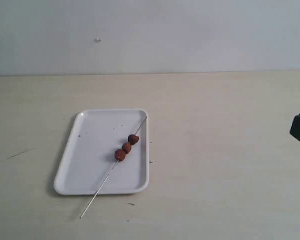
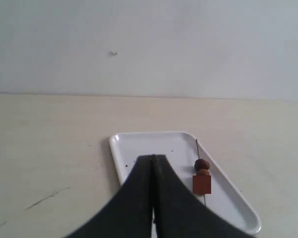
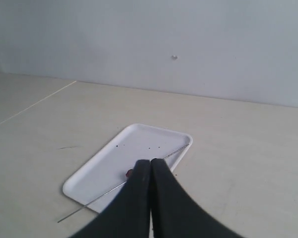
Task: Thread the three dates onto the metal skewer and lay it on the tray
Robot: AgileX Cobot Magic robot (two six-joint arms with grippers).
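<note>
Currently the three dates (image 1: 126, 147) sit threaded in a row on the metal skewer (image 1: 106, 178), which lies diagonally across the tray (image 1: 90, 160): one tip at the tray's far corner, the other poking past its near rim over the table (image 1: 215, 175); left hand (image 2: 152, 159) and right hand (image 3: 150, 163) both clenched, empty, off the tray
</note>
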